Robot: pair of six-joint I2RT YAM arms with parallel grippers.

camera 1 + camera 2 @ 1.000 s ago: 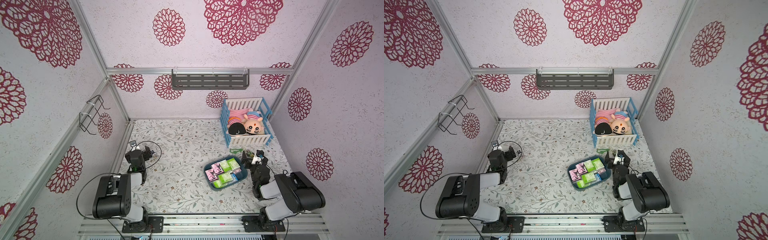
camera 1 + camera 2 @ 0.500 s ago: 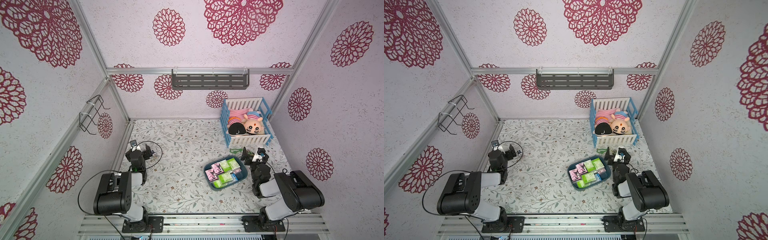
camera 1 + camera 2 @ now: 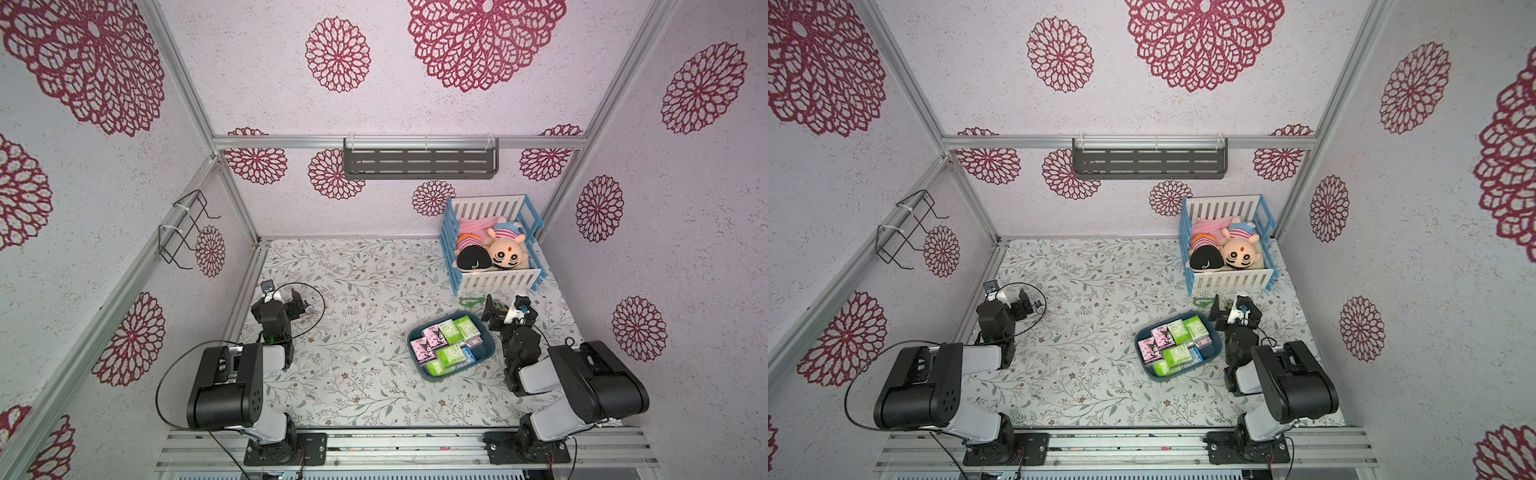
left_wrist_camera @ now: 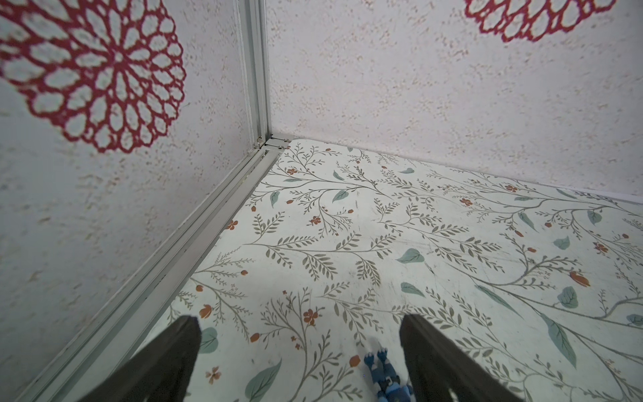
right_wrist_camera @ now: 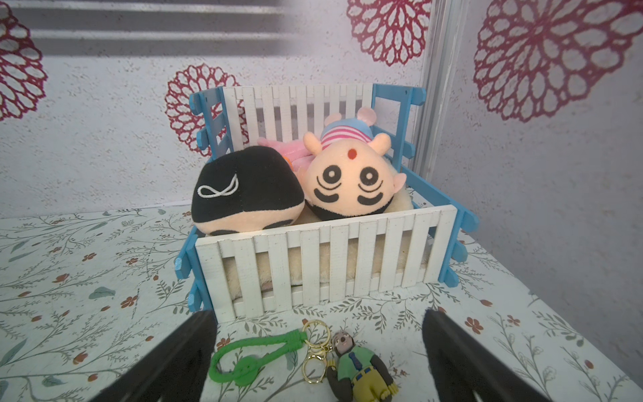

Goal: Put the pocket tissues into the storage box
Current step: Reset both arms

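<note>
step: wrap-up, judged | pocket tissues (image 3: 451,345) all in storage box (image 3: 487,351), none loose on worktop (image 3: 353,374) | right fingers (image 5: 181,362) wide apart, empty, over keychain (image 5: 358,372) | left fingers (image 4: 167,358) wide apart, empty | next: probably just retract
</note>
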